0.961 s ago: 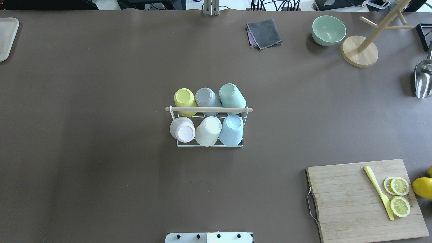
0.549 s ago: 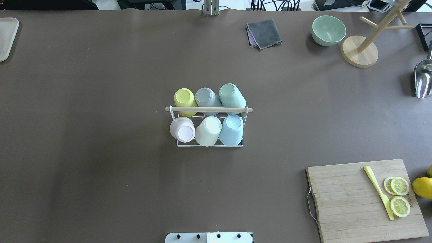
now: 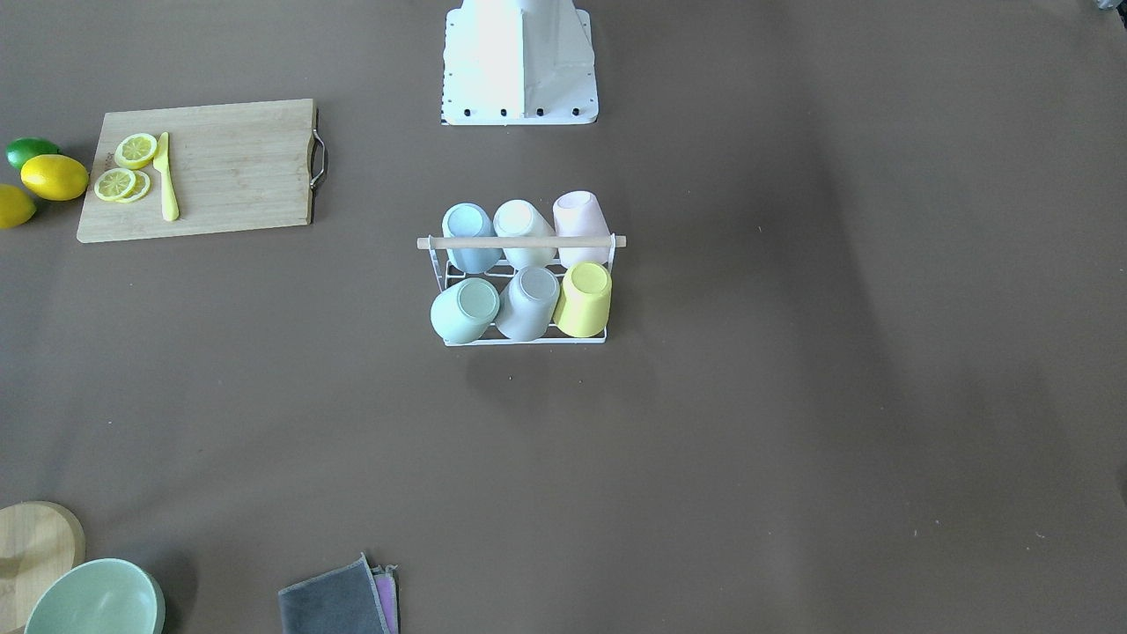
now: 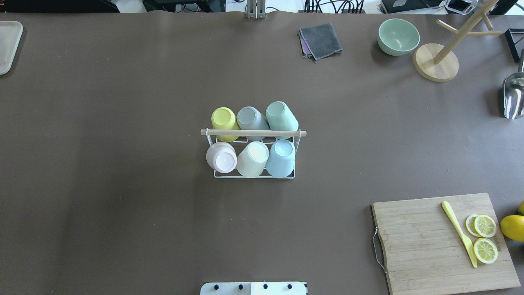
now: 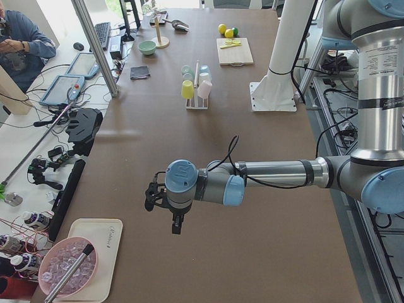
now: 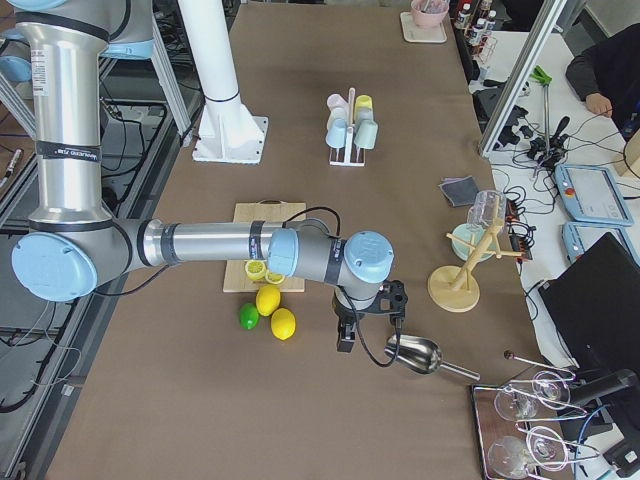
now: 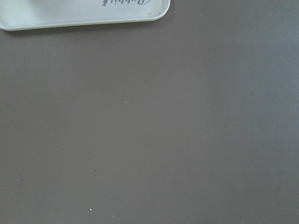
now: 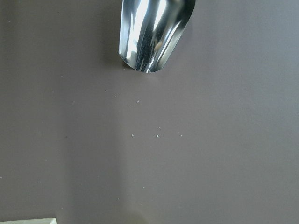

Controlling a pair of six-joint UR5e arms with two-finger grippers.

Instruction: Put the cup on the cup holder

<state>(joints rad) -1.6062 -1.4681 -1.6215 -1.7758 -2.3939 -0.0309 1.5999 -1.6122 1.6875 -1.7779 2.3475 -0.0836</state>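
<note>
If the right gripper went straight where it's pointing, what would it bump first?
Probably the bare brown table. The right gripper points down, and its wrist view shows tabletop, with the metal scoop off at the edge. Depth is unclear.

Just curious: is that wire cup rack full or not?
Full: six upturned cups fill both rows of the cup holder; no empty spot shows.

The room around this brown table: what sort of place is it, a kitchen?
Most likely a robotics lab: a robot arm reaches over the table, control tablets and cables line the side bench, and the cup holder seems a practice prop.
</note>
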